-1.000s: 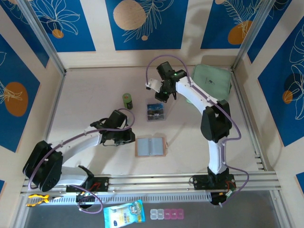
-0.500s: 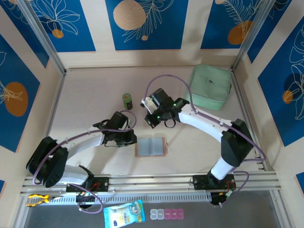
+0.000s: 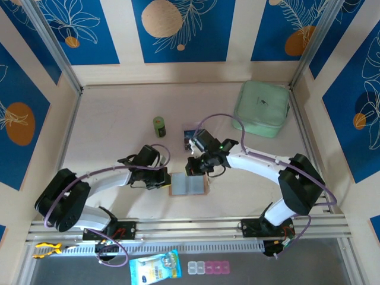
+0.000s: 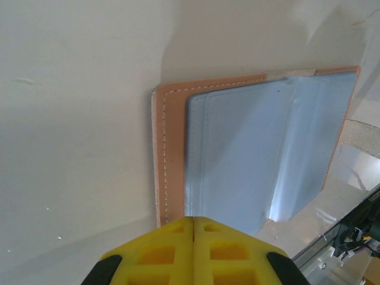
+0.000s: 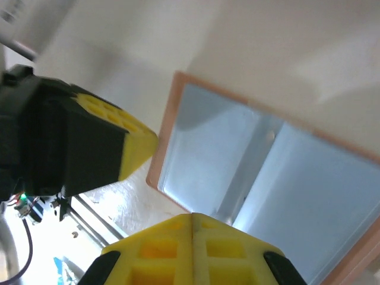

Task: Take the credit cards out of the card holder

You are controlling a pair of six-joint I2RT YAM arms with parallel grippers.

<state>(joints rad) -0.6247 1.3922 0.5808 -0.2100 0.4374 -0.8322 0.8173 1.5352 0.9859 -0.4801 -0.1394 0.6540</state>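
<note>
At table (image 3: 113, 136) centre, toward 6 o'clock: holder (image 3: 189, 183) open flat, grey lining up | left gripper (image 3: 164, 178) at its 9 o'clock, jaws closed, empty | right gripper (image 3: 195, 168) at its 12, closed, empty

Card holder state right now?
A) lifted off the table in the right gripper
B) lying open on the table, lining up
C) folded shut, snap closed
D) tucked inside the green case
B: the card holder lies spread open on the table, with its grey-blue lining facing up and both pocket halves showing.
</note>
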